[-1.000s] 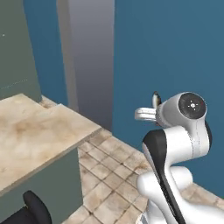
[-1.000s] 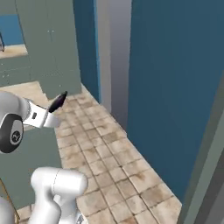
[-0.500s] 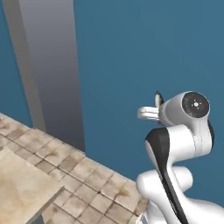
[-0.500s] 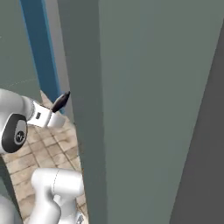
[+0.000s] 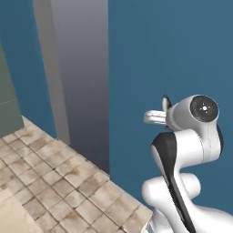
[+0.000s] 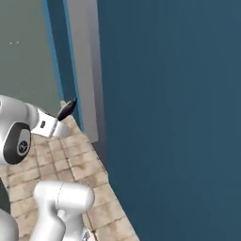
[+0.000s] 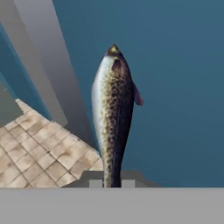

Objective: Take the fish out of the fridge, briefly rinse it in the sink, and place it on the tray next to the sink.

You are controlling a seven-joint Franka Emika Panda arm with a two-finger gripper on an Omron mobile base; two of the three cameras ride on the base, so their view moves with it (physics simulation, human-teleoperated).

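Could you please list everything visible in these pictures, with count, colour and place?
fish: one, silver-grey with a speckled dark back, held by its tail end in the pincer, sticking out ahead of the hand.
wall: blue, ahead and to the right in both base views.
panel: one, tall, grey, standing against the wall left of centre.
floor: beige-brown tiles, lower left.
cupboard: grey-green, at the far left.
arm: one, white with dark joints, lower right of the left base view.
pincer: one, light grey, shut on the fish at the bottom of the hand view.
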